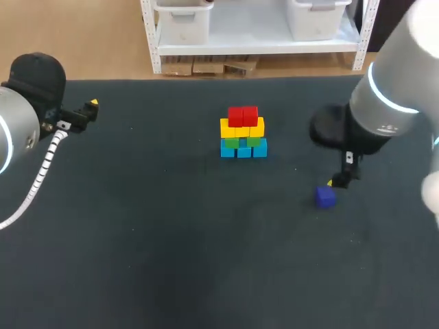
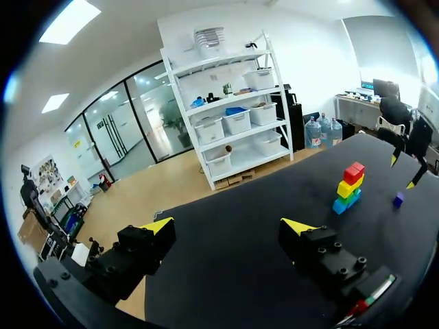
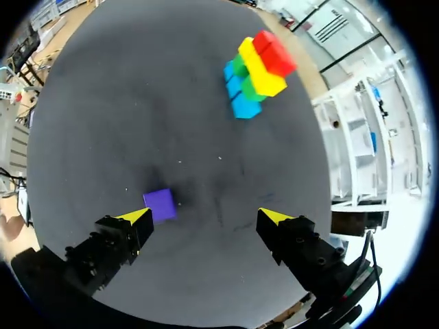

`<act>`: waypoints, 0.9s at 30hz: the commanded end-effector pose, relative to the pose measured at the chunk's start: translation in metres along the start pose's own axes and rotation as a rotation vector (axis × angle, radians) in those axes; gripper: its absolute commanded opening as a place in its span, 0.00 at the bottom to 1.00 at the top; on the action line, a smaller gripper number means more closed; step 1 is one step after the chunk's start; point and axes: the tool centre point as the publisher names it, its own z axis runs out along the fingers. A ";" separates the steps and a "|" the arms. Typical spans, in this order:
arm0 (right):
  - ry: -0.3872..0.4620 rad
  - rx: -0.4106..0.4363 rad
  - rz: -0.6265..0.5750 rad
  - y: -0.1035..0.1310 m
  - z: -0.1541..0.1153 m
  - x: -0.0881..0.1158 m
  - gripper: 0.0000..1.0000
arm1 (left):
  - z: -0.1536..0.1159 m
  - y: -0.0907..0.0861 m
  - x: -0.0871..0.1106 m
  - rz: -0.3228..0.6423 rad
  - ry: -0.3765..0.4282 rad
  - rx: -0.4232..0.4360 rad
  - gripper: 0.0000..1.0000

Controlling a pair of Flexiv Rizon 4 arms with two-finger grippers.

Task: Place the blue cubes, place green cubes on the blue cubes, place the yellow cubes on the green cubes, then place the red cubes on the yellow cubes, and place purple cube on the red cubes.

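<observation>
purple cube (image 3: 159, 204): lies on the table (image 3: 103, 116), just ahead of one yellow tip of my right gripper (image 3: 204, 216), inside the spread but hard over toward that finger, not centred.
right gripper: fingers spread wide, nothing between them; in the head view it hangs close beside the cube.
offset, my reading: the coming move turns on this. i'd slide the gripper sideways toward the cube until the cube sits midway between the tips, then go down.
cube axis: no long axis to line up on; whether its faces sit square to the finger line i cannot tell.
nearer arm: the right, by a long way.
stack (image 1: 243, 132): farther ahead of the right gripper, well apart from the purple cube; blue cubes (image 3: 241, 104) at the base, green cubes (image 3: 239, 65) on them, yellow cubes (image 3: 264, 77) next, red cubes (image 3: 276, 53) on top, with nothing on the red.
step, my reading: only the purple is left to place.
left gripper (image 2: 228, 225): farthest off, spread and empty, with the stack and the purple cube both far ahead of it.
</observation>
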 end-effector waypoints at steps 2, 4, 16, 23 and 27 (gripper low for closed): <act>0.029 -0.217 -0.028 0.002 0.017 -0.007 1.00 | -0.001 0.002 -0.001 0.001 0.004 0.008 1.00; 0.037 -0.228 -0.041 0.008 0.017 -0.006 1.00 | -0.001 0.002 -0.001 0.001 0.004 0.008 1.00; 0.053 -0.273 -0.085 0.032 0.021 0.006 1.00 | -0.001 0.002 -0.001 0.001 0.004 0.008 1.00; 0.061 -0.242 -0.085 0.035 0.037 0.001 1.00 | -0.001 0.002 -0.001 0.001 0.004 0.008 1.00; 0.060 -0.261 -0.107 0.040 0.043 -0.003 1.00 | -0.001 0.002 -0.001 0.001 0.004 0.008 1.00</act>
